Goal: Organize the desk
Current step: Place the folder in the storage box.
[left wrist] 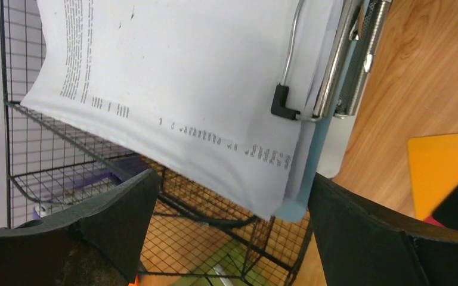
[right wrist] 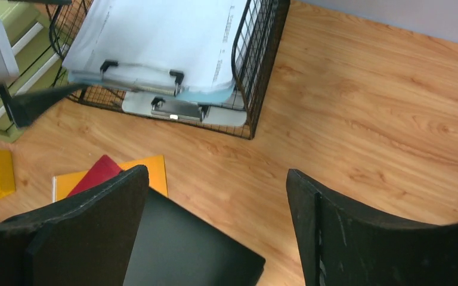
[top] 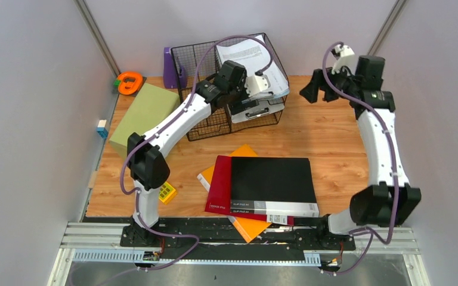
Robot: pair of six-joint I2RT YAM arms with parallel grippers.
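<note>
The left claw point(left wrist: 234, 182) stands wide and grips nothing. Just ahead of it a clipboard point(left wrist: 298, 205) of printed paper point(left wrist: 173, 77) leans out of the wire basket point(left wrist: 42, 149). The right claw point(right wrist: 217, 174) is spread wide too, and is empty. It hangs above the bare wood of the desk point(right wrist: 364, 107), with a black folder point(right wrist: 185, 244) beneath one finger and the basket farther ahead.

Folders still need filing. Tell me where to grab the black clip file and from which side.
Probably its right edge, approached low from the right: the black clip file lies flat on the red file, and that edge borders bare desk, on the side of the open right gripper.
</note>
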